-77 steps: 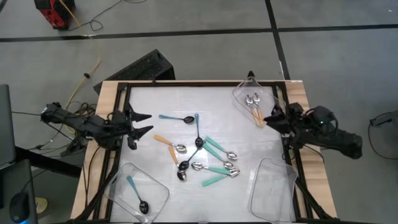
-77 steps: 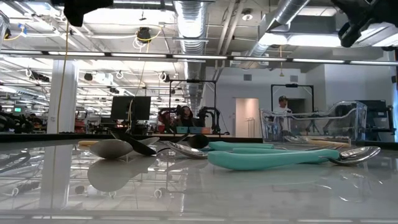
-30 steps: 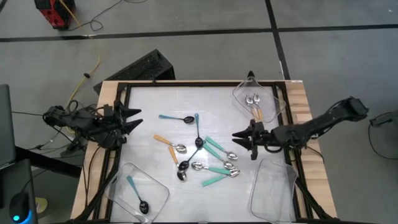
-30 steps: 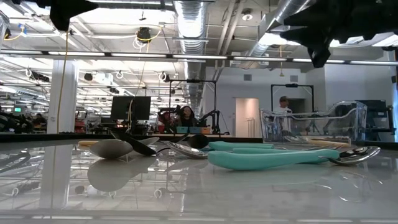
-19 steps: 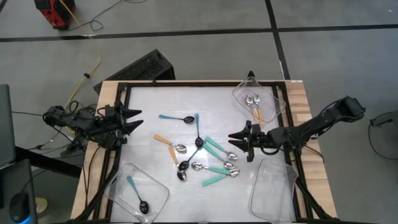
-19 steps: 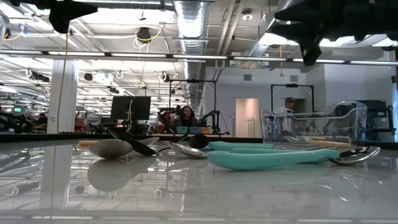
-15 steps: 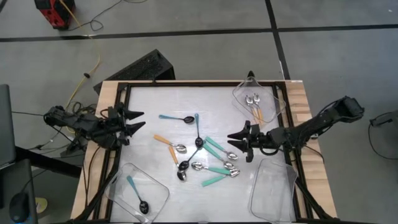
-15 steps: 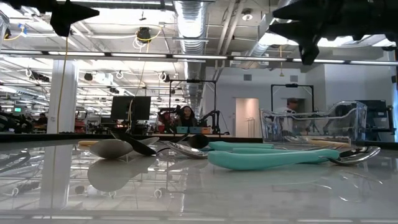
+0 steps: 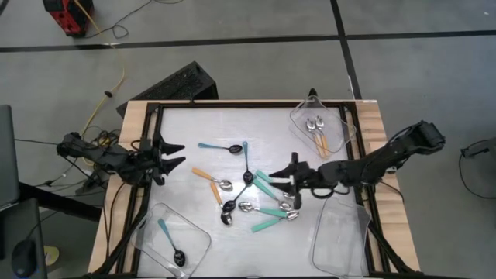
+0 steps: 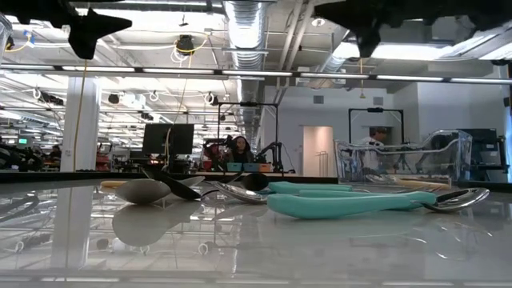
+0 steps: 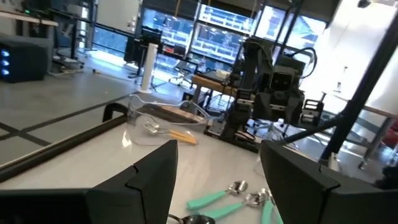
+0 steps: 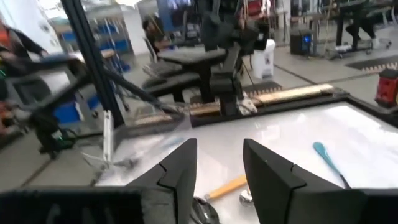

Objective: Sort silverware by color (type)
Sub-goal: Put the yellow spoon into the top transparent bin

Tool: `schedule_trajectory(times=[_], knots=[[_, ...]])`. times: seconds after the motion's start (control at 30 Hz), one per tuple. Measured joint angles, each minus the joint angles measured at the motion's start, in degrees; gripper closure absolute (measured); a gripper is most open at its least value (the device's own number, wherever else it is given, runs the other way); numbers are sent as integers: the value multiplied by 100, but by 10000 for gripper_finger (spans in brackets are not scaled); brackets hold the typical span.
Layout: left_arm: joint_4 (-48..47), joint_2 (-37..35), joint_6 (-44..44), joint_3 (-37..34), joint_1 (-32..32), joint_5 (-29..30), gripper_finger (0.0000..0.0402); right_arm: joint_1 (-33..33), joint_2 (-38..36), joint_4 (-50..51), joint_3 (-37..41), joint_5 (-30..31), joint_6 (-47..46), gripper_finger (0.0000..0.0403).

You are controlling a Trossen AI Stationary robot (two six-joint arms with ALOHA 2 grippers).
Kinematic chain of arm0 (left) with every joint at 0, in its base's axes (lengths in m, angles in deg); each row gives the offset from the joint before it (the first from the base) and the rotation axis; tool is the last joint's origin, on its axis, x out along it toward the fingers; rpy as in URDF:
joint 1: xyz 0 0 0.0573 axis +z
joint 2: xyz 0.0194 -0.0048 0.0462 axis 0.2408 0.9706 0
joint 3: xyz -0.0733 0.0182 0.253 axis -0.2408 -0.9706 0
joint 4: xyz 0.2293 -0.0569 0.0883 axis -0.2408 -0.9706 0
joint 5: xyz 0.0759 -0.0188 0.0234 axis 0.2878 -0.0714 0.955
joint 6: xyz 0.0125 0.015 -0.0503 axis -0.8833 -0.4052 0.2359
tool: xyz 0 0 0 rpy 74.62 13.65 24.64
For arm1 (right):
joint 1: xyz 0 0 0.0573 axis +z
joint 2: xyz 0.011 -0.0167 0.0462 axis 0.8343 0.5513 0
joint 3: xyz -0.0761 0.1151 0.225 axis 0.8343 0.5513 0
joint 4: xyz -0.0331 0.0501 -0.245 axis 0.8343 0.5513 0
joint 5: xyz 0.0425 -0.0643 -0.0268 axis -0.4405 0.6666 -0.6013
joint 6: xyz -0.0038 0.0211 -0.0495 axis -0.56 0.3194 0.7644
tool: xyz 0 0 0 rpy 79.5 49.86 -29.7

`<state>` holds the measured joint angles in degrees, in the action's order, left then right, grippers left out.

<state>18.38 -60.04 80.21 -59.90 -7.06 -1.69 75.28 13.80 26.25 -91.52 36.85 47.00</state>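
At the table's left edge the left gripper hangs over the rim with its fingers spread wide and nothing between them; compared with a second ago it has only edged a little outward and waits. Below it, the near-left tray holds one blue-handled spoon already sorted. On the open table two more thin blue-handled spoons lie toward the far side, and two orange-handled spoons lie just left of the central heap. That heap carries the teal-handled spoons tangled with silver bowls and a black bowl, all touching or overlapping. The real change is on the right: the right gripper has swung in from the table's right side over the past second and now stands above the right end of the heap, over the teal handles, its fingers parted to a moderate gap and holding nothing. That suggests a teal spoon is the next pick, probably bound for the empty near-right tray. The far-right tray already contains orange-handled spoons. Sorting looks less than half done, with most pieces unsorted on the table.
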Motion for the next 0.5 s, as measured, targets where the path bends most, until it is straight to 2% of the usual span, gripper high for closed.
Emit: schedule_trajectory(times=[0.3, 0.5], knots=[[-78, 18, -2, 0, 2, 25, 185, -10, 1317, 122, -1062, 543, 571, 185], [-117, 16, -15, 0, 0, 70, 185, -17, 2103, 142, -1710, 562, 874, 166]])
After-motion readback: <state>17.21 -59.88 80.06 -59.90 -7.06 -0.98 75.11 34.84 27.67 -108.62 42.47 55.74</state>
